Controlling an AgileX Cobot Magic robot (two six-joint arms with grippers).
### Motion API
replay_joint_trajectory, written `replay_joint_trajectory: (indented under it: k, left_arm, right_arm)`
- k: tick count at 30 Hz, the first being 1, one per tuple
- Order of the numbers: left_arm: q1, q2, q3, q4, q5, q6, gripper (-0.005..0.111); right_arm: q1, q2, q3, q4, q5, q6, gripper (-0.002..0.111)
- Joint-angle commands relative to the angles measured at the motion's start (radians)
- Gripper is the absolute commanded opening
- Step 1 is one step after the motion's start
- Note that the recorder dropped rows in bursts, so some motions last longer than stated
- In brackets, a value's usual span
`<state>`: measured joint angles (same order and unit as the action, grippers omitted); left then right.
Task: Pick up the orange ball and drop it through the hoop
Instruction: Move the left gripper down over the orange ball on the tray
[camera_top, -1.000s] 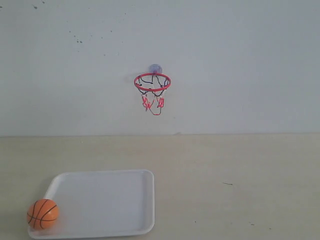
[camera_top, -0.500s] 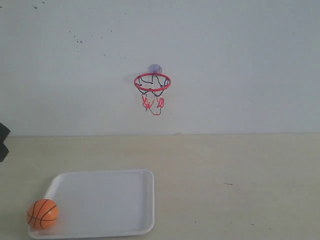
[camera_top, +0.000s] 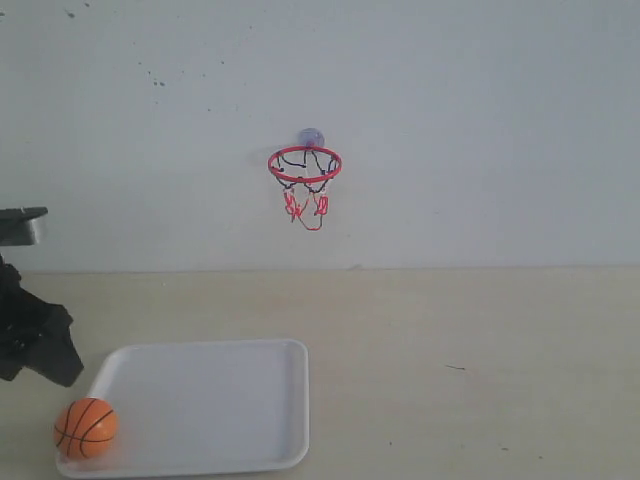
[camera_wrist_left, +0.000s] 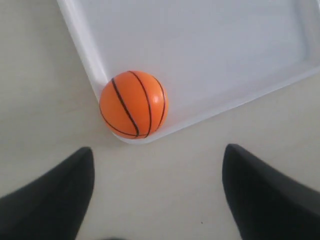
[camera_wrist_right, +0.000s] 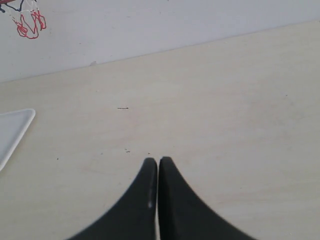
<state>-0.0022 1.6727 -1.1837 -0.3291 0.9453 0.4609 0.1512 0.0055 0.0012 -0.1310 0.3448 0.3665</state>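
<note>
The orange ball (camera_top: 86, 427) rests in the near left corner of the white tray (camera_top: 220, 400). High on the wall hangs the hoop (camera_top: 305, 165), a red ring with a string net. In the left wrist view the orange ball (camera_wrist_left: 132, 104) lies against the tray's corner rim, and my left gripper (camera_wrist_left: 159, 149) is open above bare table, short of the ball and not touching it. My right gripper (camera_wrist_right: 158, 161) is shut with nothing in it, over bare table; part of the hoop's net (camera_wrist_right: 27, 22) shows far off.
The left arm (camera_top: 40, 345) shows black at the left edge of the exterior view, just above and left of the tray. A tray corner (camera_wrist_right: 12, 130) appears in the right wrist view. The pale wooden table (camera_top: 470, 370) extends to the right of the tray.
The left arm has come into the exterior view from the left edge and dropped toward the tray's left side. Ball, tray and hoop have not moved.
</note>
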Motion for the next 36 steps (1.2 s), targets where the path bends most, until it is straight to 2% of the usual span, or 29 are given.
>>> replay_joint_trajectory:
  k: [1,5,10,18,36]
  left_arm:
    - [-0.021,0.063,-0.006,-0.003,-0.034,0.004,0.068]
    - [-0.052,0.097,-0.006,-0.003,-0.063,0.006,0.071]
    - [-0.092,0.128,-0.006,0.031,-0.101,0.012,0.081]
    - [-0.092,0.138,-0.006,0.093,-0.165,-0.049,0.081]
    - [-0.092,0.209,-0.006,0.09,-0.192,-0.049,0.081]
  right_arm:
    - [-0.003,-0.005,-0.001,-0.008,-0.01,-0.008,0.0]
    - [-0.003,-0.005,-0.001,-0.008,-0.01,-0.008,0.0]
    - [-0.003,-0.005,-0.001,-0.008,-0.01,-0.008,0.0]
    - [-0.003,-0.005,-0.001,-0.008,-0.01,-0.008,0.0]
    - [-0.003,-0.005,-0.001,-0.008,-0.01,-0.008,0.0]
